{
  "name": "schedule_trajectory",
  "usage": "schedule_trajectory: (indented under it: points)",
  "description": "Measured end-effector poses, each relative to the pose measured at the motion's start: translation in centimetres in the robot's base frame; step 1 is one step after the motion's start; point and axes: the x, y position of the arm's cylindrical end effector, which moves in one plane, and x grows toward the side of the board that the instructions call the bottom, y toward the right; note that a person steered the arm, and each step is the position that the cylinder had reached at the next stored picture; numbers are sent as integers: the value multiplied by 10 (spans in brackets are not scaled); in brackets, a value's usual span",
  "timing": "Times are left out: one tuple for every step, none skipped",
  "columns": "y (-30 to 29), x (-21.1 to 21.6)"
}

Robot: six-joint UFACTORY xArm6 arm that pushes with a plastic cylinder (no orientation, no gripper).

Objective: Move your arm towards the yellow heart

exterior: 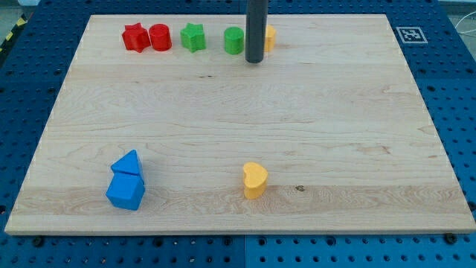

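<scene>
The yellow heart (254, 179) lies near the view's bottom, a little right of centre, on the wooden board (238, 112). My tip (255, 60) is at the end of the dark rod near the view's top centre, far above the heart. It stands between a green cylinder (233, 40) on its left and a yellow block (269, 37) partly hidden behind the rod on its right.
Along the view's top left lie a red star (134, 36), a red cylinder (160, 37) and a green star (193, 36). Two blue blocks, one (128, 163) touching the other (125, 192), lie at the bottom left. A marker tag (410, 34) sits at the top right corner.
</scene>
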Motion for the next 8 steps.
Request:
schedule_trajectory:
  points:
    - [-14, -14]
    - [-19, -18]
    - [-6, -14]
    - [5, 9]
    - [44, 20]
    - [84, 20]
    - [98, 63]
    - [103, 104]
